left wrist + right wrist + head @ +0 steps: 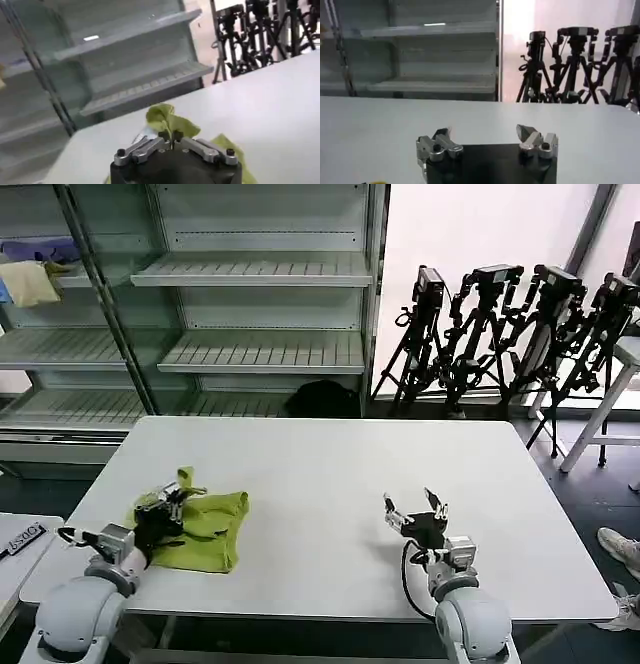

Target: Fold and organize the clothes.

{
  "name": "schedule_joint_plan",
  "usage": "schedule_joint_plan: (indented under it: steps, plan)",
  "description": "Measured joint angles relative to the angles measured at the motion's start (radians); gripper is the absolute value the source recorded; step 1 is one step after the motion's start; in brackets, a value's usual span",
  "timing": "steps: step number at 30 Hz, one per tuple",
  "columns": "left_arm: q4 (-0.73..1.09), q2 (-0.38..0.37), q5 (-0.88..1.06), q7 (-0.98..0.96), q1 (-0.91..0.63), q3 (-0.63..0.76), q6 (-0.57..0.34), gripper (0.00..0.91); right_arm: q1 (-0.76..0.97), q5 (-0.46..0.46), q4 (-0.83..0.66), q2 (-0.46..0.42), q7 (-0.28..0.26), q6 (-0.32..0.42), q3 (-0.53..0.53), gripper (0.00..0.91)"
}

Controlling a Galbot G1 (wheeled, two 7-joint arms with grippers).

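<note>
Head view is taken from high at the near edge, angled forward and down; the whole white table [330, 484], the shelving [250, 314] behind and the tripods [500, 334] far right are covered. Left wrist view is set low and close over the table's left part, faced toward the shelving [125, 65]. Right wrist view is set low, faced far; table [480, 120], shelving [420, 55] and tripods [575, 65] are shared with the head view.

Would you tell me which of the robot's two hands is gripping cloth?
The left hand, shut on a bunched corner of the lime T-shirt. The right hand hangs open above the bare white table.
</note>
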Motion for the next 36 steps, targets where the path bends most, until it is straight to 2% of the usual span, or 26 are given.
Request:
schedule_joint_plan:
  steps: [18, 19, 20, 21, 36]
  plan:
    - [-0.002, -0.062, -0.009, -0.047, -0.004, 0.113, 0.053, 0.01, -0.004, -0.029, -0.023, 0.01, -0.006, 0.015, -0.004, 0.907]
    - [0.0, -0.065, -0.005, -0.048, -0.003, 0.116, 0.054, 0.282, -0.004, -0.029, -0.023, 0.01, -0.007, 0.015, -0.005, 0.907]
    - [0.002, -0.067, -0.002, -0.049, -0.002, 0.119, 0.055, 0.695, -0.004, -0.03, -0.024, 0.01, -0.007, 0.015, -0.004, 0.907]
    - [0.005, -0.071, 0.003, -0.051, 0.0, 0.122, 0.057, 0.907, -0.004, -0.031, -0.024, 0.01, -0.007, 0.015, -0.005, 0.907]
    - [0.017, -0.127, 0.001, -0.101, 0.0, 0.168, 0.065, 0.907, -0.003, -0.04, -0.028, 0.016, -0.007, 0.016, -0.008, 0.907]
